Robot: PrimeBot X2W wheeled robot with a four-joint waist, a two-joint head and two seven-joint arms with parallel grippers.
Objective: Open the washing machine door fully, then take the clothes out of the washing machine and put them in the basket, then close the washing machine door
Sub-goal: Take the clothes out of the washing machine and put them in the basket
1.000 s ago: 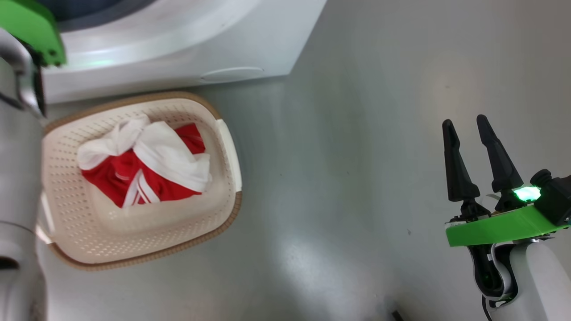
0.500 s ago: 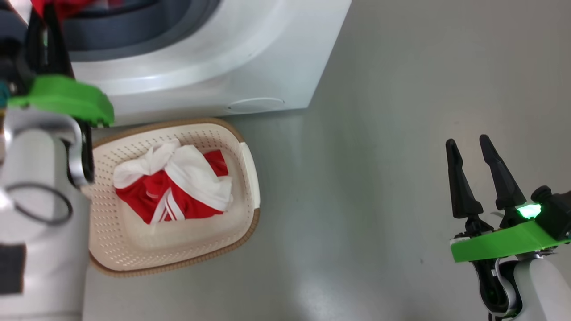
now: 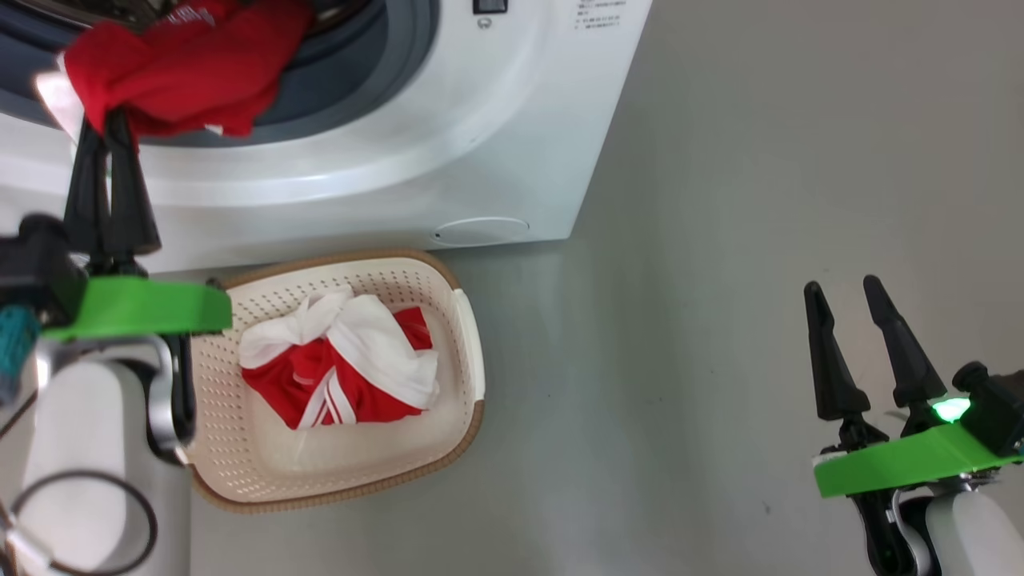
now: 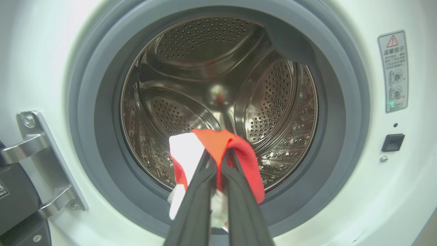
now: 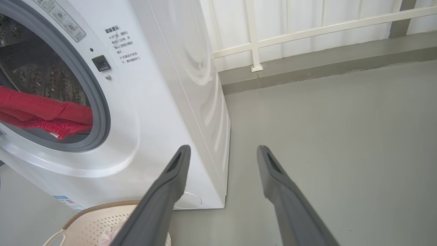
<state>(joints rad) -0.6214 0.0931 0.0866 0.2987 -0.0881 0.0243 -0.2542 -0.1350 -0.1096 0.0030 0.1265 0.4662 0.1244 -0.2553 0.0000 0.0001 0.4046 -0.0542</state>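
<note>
The left pincer [image 3: 106,128] is clamped on a red garment [image 3: 180,68] at the mouth of the washing machine [image 3: 448,144]. Its two dark fingers [image 3: 128,200] run almost parallel with hardly any gap, the tips buried in the cloth. In the left wrist view the left pincer [image 4: 215,158] pinches a fold of the red garment [image 4: 220,138], which drapes over both tips and hangs down on either side, red on one side and a white panel on the other. Behind the fold is the steel drum [image 4: 218,68], ringed by the grey-blue seal [image 4: 102,136]. A metal hinge bracket [image 4: 37,160] sits on the machine's front beside the opening.

From the right wrist view, the red garment [image 5: 44,116] lies across the lower lip of the opening, partly inside the drum.

The right pincer [image 3: 842,286] hovers over the bare grey floor [image 3: 720,200], well apart from the machine and from the basket [image 3: 472,352]. Its fingers stand spread wide, holding and touching nothing; the right wrist view shows the right pincer [image 5: 222,150] with the machine's side and floor between the tips.

The basket stands on the floor just in front of the machine, below the round white flap [image 3: 480,230]. In it lies a bundle of red and white clothes [image 3: 340,368]
</note>
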